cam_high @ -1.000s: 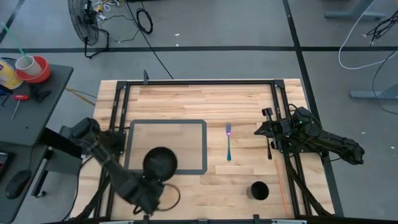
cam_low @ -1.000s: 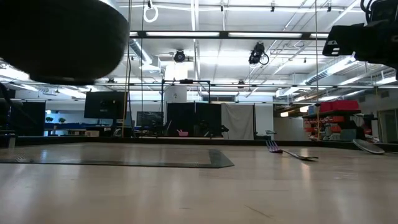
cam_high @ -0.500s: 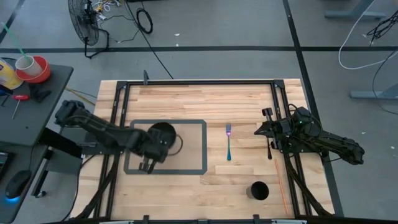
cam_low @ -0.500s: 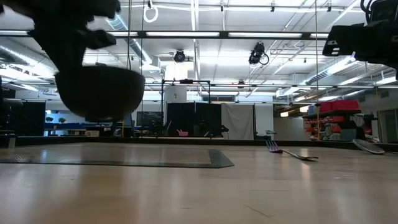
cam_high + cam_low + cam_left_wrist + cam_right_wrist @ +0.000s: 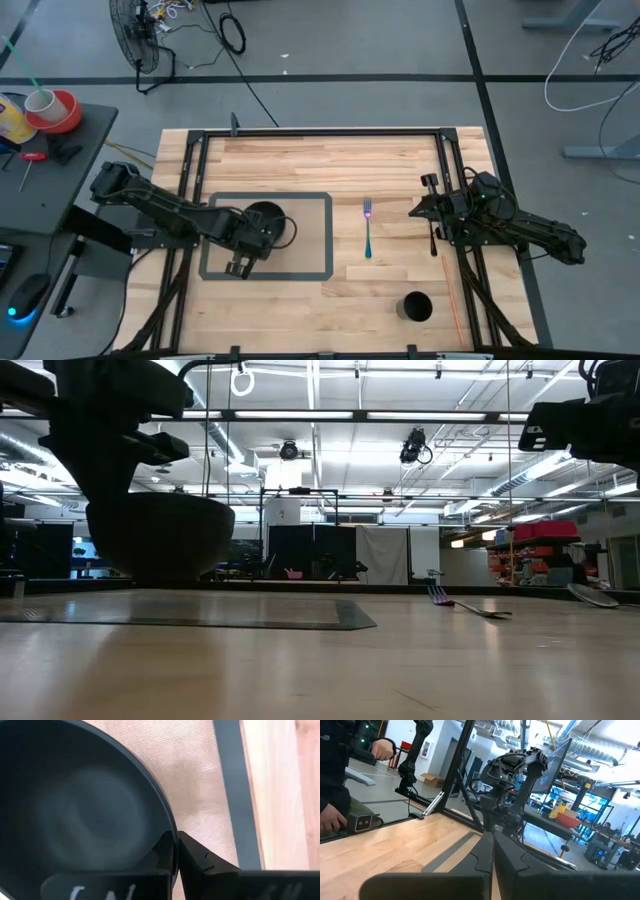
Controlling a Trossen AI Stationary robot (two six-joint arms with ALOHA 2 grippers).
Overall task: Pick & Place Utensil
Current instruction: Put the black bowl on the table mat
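A black bowl (image 5: 268, 222) is held by my left gripper (image 5: 248, 238) over a tan mat with a grey border (image 5: 318, 235). In the low view the bowl (image 5: 160, 535) hangs close over the mat; whether it touches, I cannot tell. A purple and teal fork (image 5: 368, 230) lies flat on the wood right of the mat, and it also appears in the low view (image 5: 470, 607). My right gripper (image 5: 420, 210) waits shut near the table's right edge, right of the fork, touching nothing. My left gripper (image 5: 175, 851) pinches the bowl's rim (image 5: 172, 827), one finger (image 5: 162, 854) inside the bowl and the other finger (image 5: 195, 856) outside. The fingers come from above, pointing down. The bowl stays upright, mouth up, below the gripper.
A black cup (image 5: 416, 306) stands near the table's near edge, right of the mat. Black frame rails (image 5: 447, 170) run along the table's sides. Bare wood lies between mat and fork. A person's hand (image 5: 382, 747) shows beyond the table.
My left gripper has carried the bowl from the mat's near edge toward the far side until it was over the mat, then lowered it close to the mat. It has stayed shut on the rim. The fork and my right arm have kept still.
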